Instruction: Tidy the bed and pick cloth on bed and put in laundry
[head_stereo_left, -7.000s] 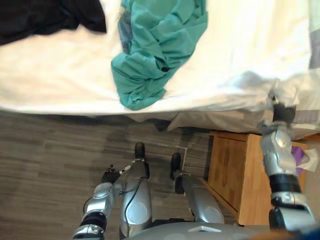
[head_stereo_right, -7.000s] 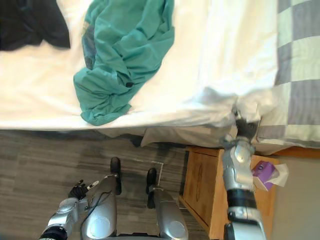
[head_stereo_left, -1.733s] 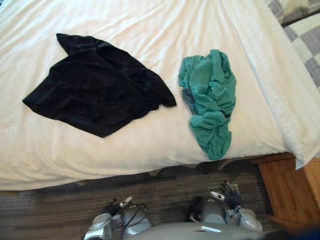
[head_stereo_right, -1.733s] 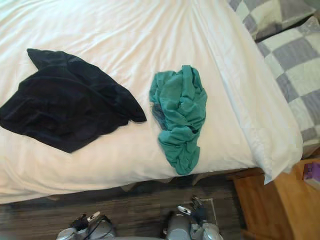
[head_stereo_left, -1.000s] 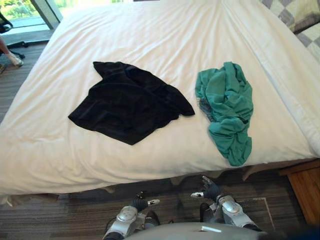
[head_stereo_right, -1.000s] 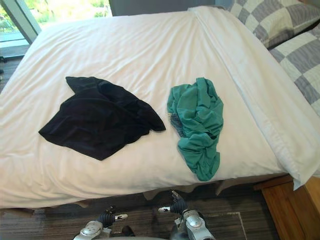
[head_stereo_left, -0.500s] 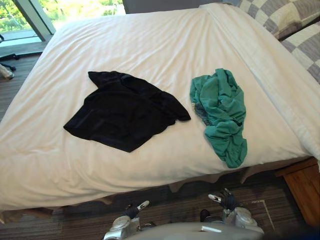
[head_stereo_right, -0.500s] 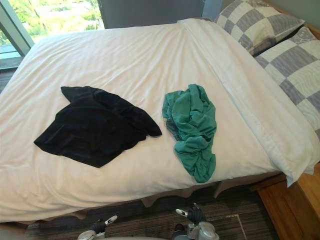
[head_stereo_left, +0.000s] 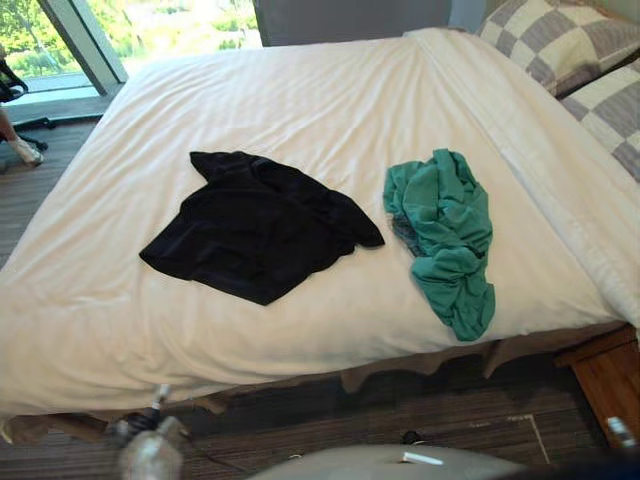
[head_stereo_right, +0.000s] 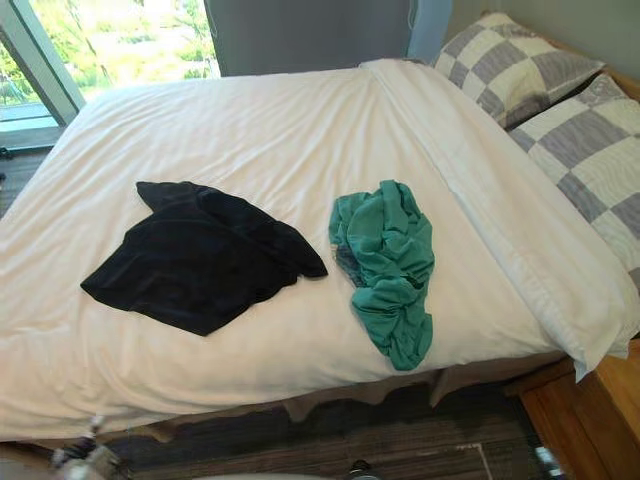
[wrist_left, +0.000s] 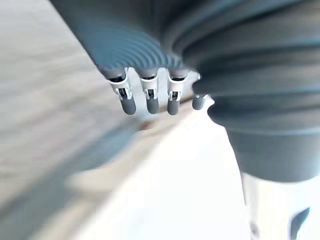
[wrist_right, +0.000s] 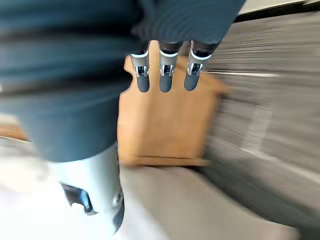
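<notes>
Risks rumpling the smooth white bed (head_stereo_left: 300, 90) by pinching its cover along with a garment lying flat on it. Risks a shallow grab on the black cloth (head_stereo_left: 255, 225), spread mid-bed toward the foot end, leaving a corner trailing. Risks knocking the crumpled teal cloth (head_stereo_left: 445, 240), bunched nearer the head end and reaching the bed's near edge, down to the floor. Puts both garments well apart from the left robot hand (wrist_left: 150, 102) and the right robot hand (wrist_right: 165, 80), each hanging low off the bed's near side, fingers straight and slightly spread, holding nothing. Calls for a long reach up and over that edge first.
</notes>
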